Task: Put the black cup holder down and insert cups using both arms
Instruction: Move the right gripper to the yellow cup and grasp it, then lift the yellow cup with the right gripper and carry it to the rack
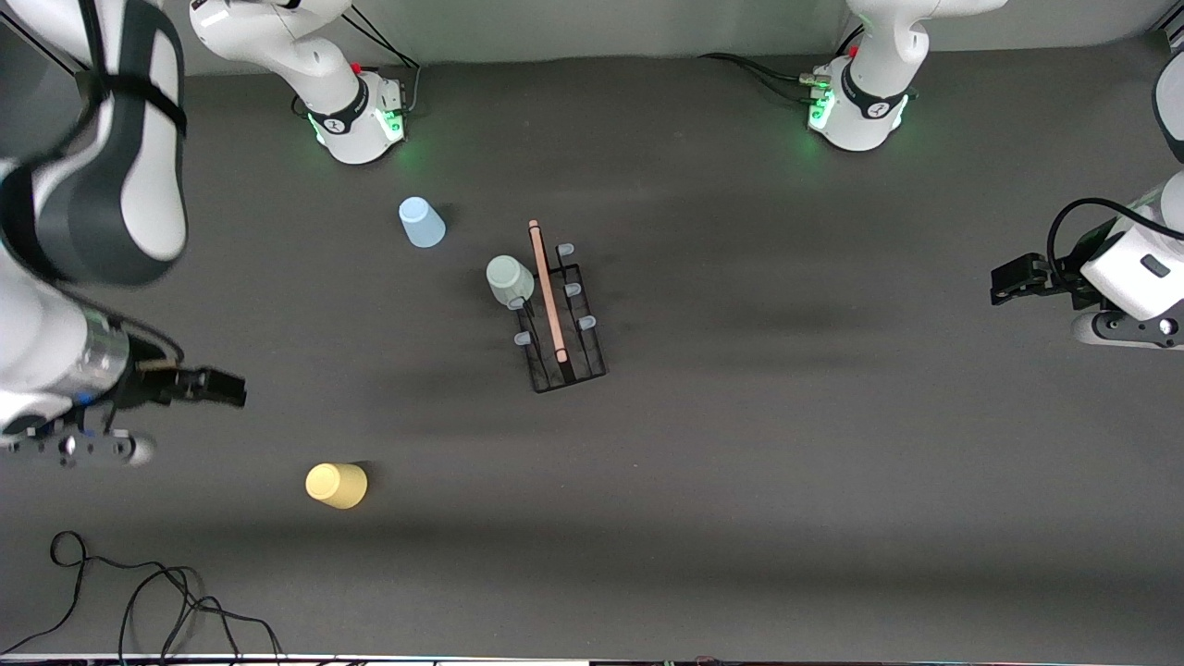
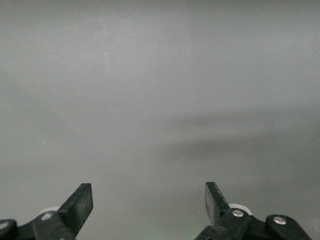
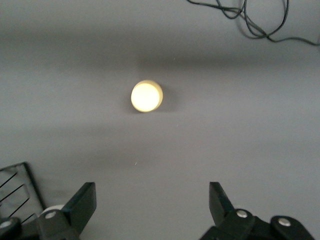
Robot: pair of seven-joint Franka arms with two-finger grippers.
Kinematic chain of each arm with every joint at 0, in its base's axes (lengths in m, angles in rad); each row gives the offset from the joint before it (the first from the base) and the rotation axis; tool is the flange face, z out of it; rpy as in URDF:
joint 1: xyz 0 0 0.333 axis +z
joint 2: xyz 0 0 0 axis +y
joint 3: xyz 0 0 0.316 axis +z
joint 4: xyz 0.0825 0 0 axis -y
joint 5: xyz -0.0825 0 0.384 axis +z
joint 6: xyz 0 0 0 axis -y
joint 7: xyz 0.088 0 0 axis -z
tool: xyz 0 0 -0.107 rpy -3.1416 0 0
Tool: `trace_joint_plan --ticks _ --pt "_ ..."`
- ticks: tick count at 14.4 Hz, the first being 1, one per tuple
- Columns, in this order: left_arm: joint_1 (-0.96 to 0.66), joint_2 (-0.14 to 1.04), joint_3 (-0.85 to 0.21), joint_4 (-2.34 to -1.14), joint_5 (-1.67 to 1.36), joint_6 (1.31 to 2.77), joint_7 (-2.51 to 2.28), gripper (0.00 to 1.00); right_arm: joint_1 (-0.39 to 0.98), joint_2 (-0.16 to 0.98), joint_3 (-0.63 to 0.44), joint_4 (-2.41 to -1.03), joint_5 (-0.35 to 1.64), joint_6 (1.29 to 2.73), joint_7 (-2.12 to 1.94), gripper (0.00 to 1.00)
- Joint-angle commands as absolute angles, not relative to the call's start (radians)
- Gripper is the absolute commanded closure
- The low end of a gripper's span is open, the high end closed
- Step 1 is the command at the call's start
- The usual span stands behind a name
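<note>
mint cup [image 1: 510, 280] sits on the black cup holder [image 1: 561, 319]; left gripper [image 2: 149, 210] and right gripper [image 3: 152, 207] both gape wide.

The left claw [image 2: 148, 205] hung over bare grey tabletop [image 2: 160, 90], its two black fingers [image 2: 80, 205] spread wide apart with nothing between them. Only their tips and the screwed knuckles showed. A soft dark band of shadow [image 2: 240, 135] lay across the table ahead of the claw.
</note>
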State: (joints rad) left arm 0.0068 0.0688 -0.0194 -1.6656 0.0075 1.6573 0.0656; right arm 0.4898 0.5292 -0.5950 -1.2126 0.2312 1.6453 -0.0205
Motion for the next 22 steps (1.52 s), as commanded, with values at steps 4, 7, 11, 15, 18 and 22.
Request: trace_joint_plan --ticks 4,7,11,15,18,22 --pt "0.009 0.072 -0.021 -1.651 0.02 1.638 0.083 0.0 0.479 0.718 -0.597 -1.186 0.357 1.836 -0.046 0.0" --pt "0.009 0.072 -0.021 -1.651 0.02 1.638 0.083 0.0 0.48 0.776 -0.566 -1.258 0.37 1.994 -0.046 0.0" --pt "0.009 0.072 -0.021 -1.652 0.02 1.638 0.083 0.0 0.479 0.84 -0.54 -1.345 0.469 2.16 -0.07 0.0" --pt "0.009 0.072 -0.021 -1.652 0.02 1.638 0.083 0.0 0.479 0.89 -0.538 -1.373 0.512 2.187 -0.106 0.0" --pt "0.009 0.072 -0.021 -1.652 0.018 1.638 0.081 0.0 0.479 0.89 -0.538 -1.394 0.512 2.187 -0.112 0.0" --pt "0.009 0.071 -0.021 -1.651 0.02 1.635 0.083 0.0 0.477 0.87 -0.538 -1.387 0.511 2.178 -0.153 0.65"
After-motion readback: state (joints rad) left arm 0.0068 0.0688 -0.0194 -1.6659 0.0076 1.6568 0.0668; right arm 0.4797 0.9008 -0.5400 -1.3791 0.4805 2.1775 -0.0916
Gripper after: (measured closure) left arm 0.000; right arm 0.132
